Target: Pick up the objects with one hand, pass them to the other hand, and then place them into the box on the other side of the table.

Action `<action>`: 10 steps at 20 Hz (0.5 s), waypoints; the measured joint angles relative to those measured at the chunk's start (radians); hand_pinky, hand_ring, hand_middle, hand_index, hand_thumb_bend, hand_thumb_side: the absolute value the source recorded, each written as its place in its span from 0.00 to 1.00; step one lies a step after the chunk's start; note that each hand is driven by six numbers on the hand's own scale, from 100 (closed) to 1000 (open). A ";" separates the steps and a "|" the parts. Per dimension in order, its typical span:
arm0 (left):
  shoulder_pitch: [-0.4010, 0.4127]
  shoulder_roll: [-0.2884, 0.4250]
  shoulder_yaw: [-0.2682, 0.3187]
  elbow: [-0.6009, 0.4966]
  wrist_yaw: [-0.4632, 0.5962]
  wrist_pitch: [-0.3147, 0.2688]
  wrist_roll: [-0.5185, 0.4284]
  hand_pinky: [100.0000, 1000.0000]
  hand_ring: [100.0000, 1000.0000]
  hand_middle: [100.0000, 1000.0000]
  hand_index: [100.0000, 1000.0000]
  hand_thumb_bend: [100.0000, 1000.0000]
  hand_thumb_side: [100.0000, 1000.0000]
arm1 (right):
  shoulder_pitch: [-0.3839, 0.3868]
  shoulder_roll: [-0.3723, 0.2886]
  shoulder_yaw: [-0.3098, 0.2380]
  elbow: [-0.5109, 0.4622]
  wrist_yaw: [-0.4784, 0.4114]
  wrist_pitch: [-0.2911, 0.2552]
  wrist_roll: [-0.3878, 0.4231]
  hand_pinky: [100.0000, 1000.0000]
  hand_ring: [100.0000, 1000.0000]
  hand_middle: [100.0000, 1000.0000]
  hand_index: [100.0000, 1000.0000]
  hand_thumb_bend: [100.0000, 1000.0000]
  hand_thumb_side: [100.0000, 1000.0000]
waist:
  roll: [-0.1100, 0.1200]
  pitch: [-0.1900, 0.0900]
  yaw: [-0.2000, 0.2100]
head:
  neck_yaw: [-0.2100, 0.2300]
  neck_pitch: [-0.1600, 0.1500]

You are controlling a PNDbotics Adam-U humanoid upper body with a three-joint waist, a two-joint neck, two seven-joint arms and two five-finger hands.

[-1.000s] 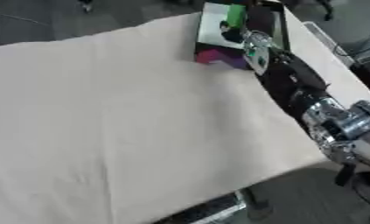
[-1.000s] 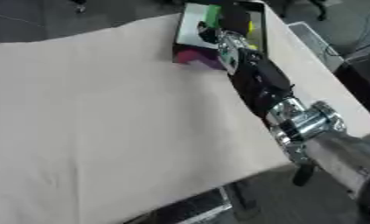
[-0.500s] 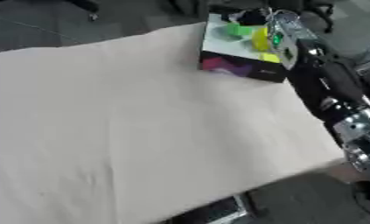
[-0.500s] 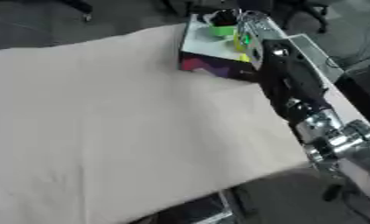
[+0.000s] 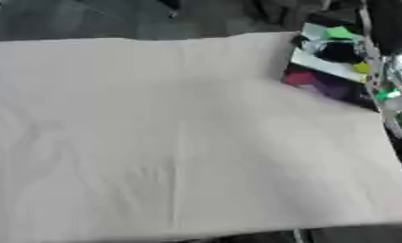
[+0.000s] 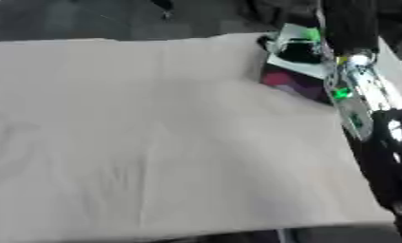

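A small box (image 5: 320, 84) with dark purple and magenta sides stands at the table's far right. Blurred green (image 5: 340, 32) and yellow (image 5: 363, 68) things lie in it. My right arm (image 6: 363, 102), silver and black, runs up the table's right edge to the box. A dark shape over the box's white inside looks like a black thing lying there (image 6: 300, 50). Blur hides whether my right hand holds anything. My left hand shows in neither view.
A cream cloth (image 5: 170, 137) covers the whole table, with faint creases at the left. Dark floor and chair bases lie beyond the far edge. The table's front edge (image 5: 237, 232) runs along the bottom of the view.
The whole picture has shifted and blurred, so the camera has moved. My right arm has moved, its hand now higher.
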 measured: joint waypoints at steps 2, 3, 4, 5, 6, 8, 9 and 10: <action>0.000 -0.026 -0.001 0.006 -0.014 -0.003 0.003 0.71 0.54 0.53 0.67 0.10 0.58 | 0.020 0.038 0.024 -0.020 -0.015 -0.021 -0.010 0.68 0.65 0.76 0.91 0.82 0.35 | -0.004 0.000 -0.002 | 0.012 0.000; 0.001 -0.039 -0.001 0.008 -0.018 -0.003 0.003 0.71 0.54 0.53 0.67 0.09 0.59 | 0.025 0.050 0.033 -0.025 -0.023 -0.029 -0.012 0.67 0.65 0.76 0.91 0.83 0.34 | -0.004 0.000 -0.002 | 0.014 0.000; 0.003 -0.051 -0.003 0.011 -0.022 -0.003 0.003 0.71 0.54 0.53 0.67 0.09 0.59 | 0.029 0.060 0.042 -0.027 -0.031 -0.037 -0.013 0.66 0.65 0.76 0.91 0.83 0.33 | -0.004 0.000 -0.002 | 0.015 0.000; 0.005 -0.061 -0.005 0.014 -0.024 -0.002 0.003 0.71 0.54 0.54 0.67 0.09 0.59 | 0.032 0.067 0.051 -0.027 -0.039 -0.044 -0.013 0.66 0.64 0.76 0.91 0.83 0.33 | -0.004 0.000 -0.002 | 0.015 0.000; 0.011 -0.068 -0.007 0.017 -0.026 -0.001 0.002 0.71 0.54 0.54 0.68 0.09 0.59 | 0.033 0.070 0.059 -0.027 -0.046 -0.051 -0.011 0.66 0.65 0.76 0.91 0.83 0.33 | -0.005 0.000 -0.003 | 0.015 0.000; 0.017 -0.078 -0.013 0.023 -0.029 0.000 -0.005 0.71 0.54 0.53 0.67 0.09 0.60 | 0.032 0.074 0.074 -0.027 -0.057 -0.064 -0.002 0.67 0.65 0.76 0.91 0.82 0.33 | -0.008 0.000 -0.003 | 0.013 0.000; 0.021 -0.079 -0.015 0.027 -0.031 0.001 -0.009 0.71 0.54 0.53 0.67 0.09 0.60 | 0.032 0.074 0.081 -0.027 -0.061 -0.071 0.005 0.67 0.65 0.76 0.91 0.81 0.33 | -0.009 0.000 -0.003 | 0.012 0.000; 0.023 -0.079 -0.018 0.030 -0.032 0.002 -0.014 0.71 0.54 0.53 0.67 0.08 0.60 | 0.031 0.074 0.090 -0.027 -0.065 -0.078 0.013 0.67 0.65 0.77 0.91 0.80 0.33 | -0.010 0.000 -0.002 | 0.011 0.000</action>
